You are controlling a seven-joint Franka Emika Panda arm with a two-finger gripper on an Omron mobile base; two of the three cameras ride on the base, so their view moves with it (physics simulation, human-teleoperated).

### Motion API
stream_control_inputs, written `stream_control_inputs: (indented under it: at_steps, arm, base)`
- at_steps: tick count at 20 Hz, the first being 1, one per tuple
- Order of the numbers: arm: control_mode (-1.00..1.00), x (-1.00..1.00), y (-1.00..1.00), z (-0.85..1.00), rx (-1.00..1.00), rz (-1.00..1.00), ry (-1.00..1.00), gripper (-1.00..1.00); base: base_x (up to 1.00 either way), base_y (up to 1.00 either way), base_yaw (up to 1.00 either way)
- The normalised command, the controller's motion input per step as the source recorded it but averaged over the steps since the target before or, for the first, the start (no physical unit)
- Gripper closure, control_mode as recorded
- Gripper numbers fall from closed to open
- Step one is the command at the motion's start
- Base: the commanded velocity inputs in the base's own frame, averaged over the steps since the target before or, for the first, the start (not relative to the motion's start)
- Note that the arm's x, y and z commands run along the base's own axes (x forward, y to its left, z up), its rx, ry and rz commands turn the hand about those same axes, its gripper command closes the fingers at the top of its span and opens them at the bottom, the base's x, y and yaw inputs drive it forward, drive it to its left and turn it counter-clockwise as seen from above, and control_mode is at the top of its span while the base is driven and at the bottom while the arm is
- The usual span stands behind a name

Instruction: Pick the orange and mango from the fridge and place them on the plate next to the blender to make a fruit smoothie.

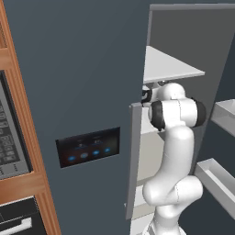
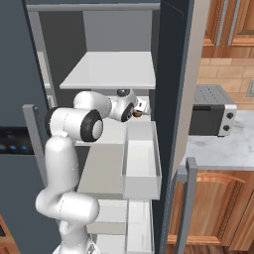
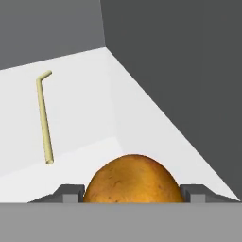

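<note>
The fridge [image 1: 69, 82] stands with its right door open, and my arm reaches in over a white shelf [image 2: 111, 69]. In the hand view the mango [image 3: 133, 178], dull orange-brown, sits between my two finger tips. My gripper [image 3: 133, 193] is shut on it, with a finger touching each side. From the right base view the gripper [image 2: 141, 110] is near the shelf's right end, with the mango [image 2: 136, 114] a small brown spot at its tip. The orange, the plate and the blender are out of view.
A pale bent straw [image 3: 44, 118] lies on the white shelf floor [image 3: 94, 118], left of the mango. Door bins [image 2: 141, 158] hang just right of the hand. A toaster oven [image 2: 211, 116] stands on the grey counter [image 2: 225, 146] beyond the door.
</note>
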Motion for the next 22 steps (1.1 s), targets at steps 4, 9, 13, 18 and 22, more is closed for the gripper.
stream_control_inputs:
  at_steps: [4, 9, 13, 18, 22]
  arm:
    - [-1.0, -0.58, 0.0, -0.23, 0.0, 0.0, -0.21, 1.0]
    - [-1.0, -0.6, 0.0, -0.05, 0.0, 0.0, -0.12, 1.0]
    - [-1.0, -0.94, -0.16, 0.49, 0.0, 0.0, -0.03, 1.0]
    - [-1.0, -0.99, -0.01, 0.63, 0.0, 0.0, 0.01, 1.0]
    - [-1.0, -0.97, 0.0, 0.54, 0.0, 0.0, 0.09, 1.0]
  base:
    - [0.0, 0.0, 0.0]
    - [0.0, 0.0, 0.0]
    - [0.0, 0.0, 0.0]
    - [0.0, 0.0, 0.0]
    - [0.0, 0.0, 0.0]
